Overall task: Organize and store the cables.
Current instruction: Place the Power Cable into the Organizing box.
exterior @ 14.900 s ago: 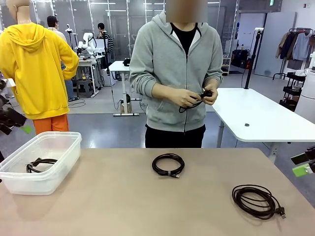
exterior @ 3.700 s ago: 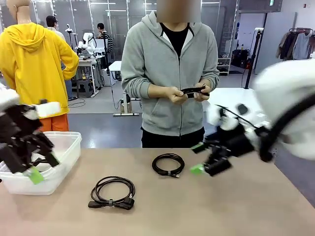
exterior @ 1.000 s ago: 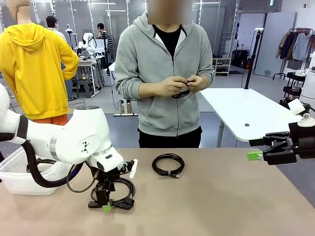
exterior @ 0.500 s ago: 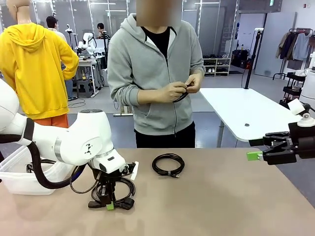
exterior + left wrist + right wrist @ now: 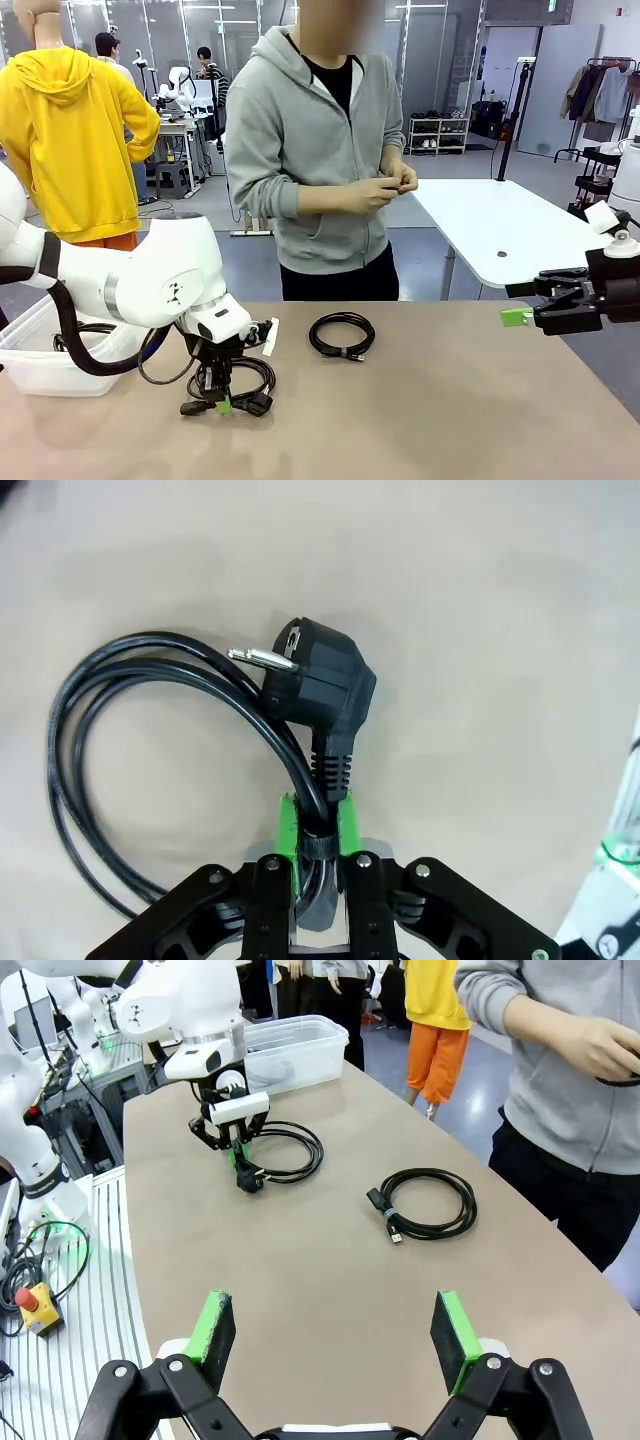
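Cables, three black coils, on and beside the table (image 5: 450, 410). The power cable (image 5: 263, 376), a thick cord in round loops ending in an angled two-pin plug (image 5: 318, 680), lies near the table's left side, and the left hand (image 5: 222, 403) is clenched on it. The thin cable (image 5: 343, 353), a smaller coil bound by a strap, lies at the table's middle, well apart from both robot hands. A third coil (image 5: 98, 328) lies in the clear bin (image 5: 40, 375) at the left edge. The right hand (image 5: 520, 300) hovers released over the right edge.

The left wrist view resolves what the front view leaves unclear: green pads (image 5: 288, 825) pinch the strapped cord just below the plug. In the right wrist view the right hand's pads (image 5: 212, 1325) are spread wide over bare table.
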Robot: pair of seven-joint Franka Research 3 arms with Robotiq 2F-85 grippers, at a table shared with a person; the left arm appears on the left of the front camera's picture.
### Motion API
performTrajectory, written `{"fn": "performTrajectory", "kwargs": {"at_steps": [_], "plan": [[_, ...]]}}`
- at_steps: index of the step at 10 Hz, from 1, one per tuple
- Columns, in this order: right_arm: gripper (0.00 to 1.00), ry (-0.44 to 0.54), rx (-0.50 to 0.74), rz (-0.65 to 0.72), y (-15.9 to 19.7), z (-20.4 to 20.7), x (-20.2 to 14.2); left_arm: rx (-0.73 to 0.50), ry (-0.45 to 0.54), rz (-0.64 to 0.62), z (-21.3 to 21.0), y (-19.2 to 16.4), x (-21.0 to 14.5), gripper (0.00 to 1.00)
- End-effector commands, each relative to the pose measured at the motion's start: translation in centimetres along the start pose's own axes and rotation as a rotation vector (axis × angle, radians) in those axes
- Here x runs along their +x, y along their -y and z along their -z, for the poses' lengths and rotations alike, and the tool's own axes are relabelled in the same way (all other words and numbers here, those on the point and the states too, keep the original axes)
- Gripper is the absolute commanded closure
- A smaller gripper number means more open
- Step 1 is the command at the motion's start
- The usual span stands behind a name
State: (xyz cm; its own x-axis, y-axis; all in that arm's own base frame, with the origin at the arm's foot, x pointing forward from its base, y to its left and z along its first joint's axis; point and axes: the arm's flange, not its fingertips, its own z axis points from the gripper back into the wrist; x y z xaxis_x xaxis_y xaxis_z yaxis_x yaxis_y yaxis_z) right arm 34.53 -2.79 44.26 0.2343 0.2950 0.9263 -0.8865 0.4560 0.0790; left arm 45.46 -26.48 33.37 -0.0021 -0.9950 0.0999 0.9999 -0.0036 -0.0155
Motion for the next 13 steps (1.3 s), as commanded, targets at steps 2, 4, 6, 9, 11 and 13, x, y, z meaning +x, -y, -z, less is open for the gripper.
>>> {"fn": "performTrajectory", "kwargs": {"at_steps": [2, 4, 6, 9, 11, 13], "plan": [[0.0, 0.014, -0.005, 0.028, -0.1, 0.1, 0.4, 0.013, -0.064, 0.164, -7.7, 1.3, -0.4, 1.0], [0.0, 0.014, -0.005, 0.028, -0.1, 0.1, 0.4, 0.076, -0.058, 0.195, -11.6, 1.3, -0.3, 1.0], [0.0, 0.014, -0.005, 0.028, -0.1, 0.1, 0.4, 0.108, -0.039, 0.207, -13.0, 1.4, 0.2, 1.0], [0.0, 0.014, -0.005, 0.028, -0.1, 0.1, 0.4, 0.099, -0.043, 0.185, -13.2, 1.7, 0.0, 1.0], [0.0, 0.014, -0.005, 0.028, -0.1, 0.1, 0.4, 0.099, -0.043, 0.185, -13.2, 1.7, 0.0, 1.0], [0.0, 0.014, -0.005, 0.028, -0.1, 0.1, 0.4, 0.097, -0.04, 0.186, -13.1, 1.5, 0.1, 0.83]]}}
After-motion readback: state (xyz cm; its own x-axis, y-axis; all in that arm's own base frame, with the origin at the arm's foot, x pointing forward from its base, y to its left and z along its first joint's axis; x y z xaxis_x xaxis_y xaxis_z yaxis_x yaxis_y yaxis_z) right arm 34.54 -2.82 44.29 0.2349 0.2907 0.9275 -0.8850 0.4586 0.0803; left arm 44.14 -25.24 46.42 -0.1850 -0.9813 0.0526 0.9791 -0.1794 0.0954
